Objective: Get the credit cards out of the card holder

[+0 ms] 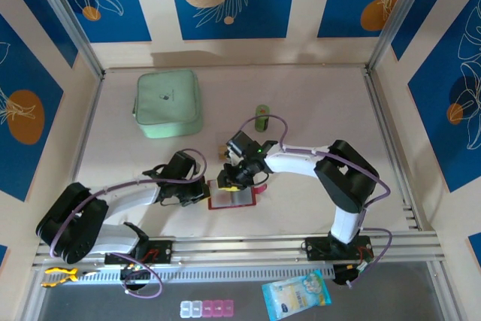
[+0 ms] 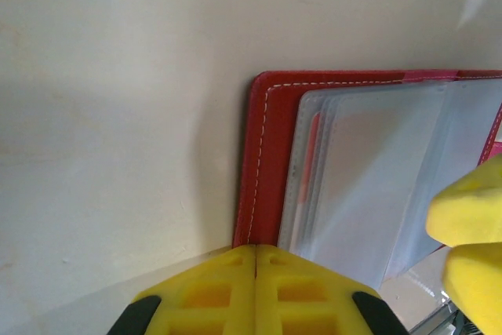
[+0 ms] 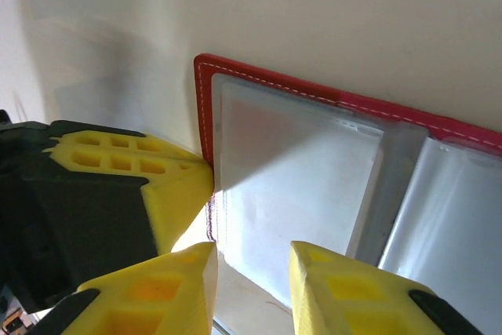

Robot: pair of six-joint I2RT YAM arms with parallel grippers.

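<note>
The red card holder (image 1: 234,200) lies open on the table, its greyish clear sleeves (image 3: 298,186) facing up. A red-edged card (image 2: 312,154) shows as a sliver inside the left sleeves (image 2: 369,186); no other card can be made out. My left gripper (image 2: 256,250) is shut, its tips resting on the red cover (image 2: 263,162) at its outer edge. From the other side, those left fingers (image 3: 169,186) touch the holder's left rim (image 3: 205,115). My right gripper (image 3: 251,272) is open, its fingers straddling the near edge of a sleeve. Both grippers meet over the holder (image 1: 218,186).
A mint-green zip case (image 1: 167,103) sits at the back left and a small green object (image 1: 261,118) at the back middle. A small tan thing (image 1: 222,153) lies by the right wrist. Beyond the near rail lie a pill box (image 1: 207,307) and a blue packet (image 1: 297,294).
</note>
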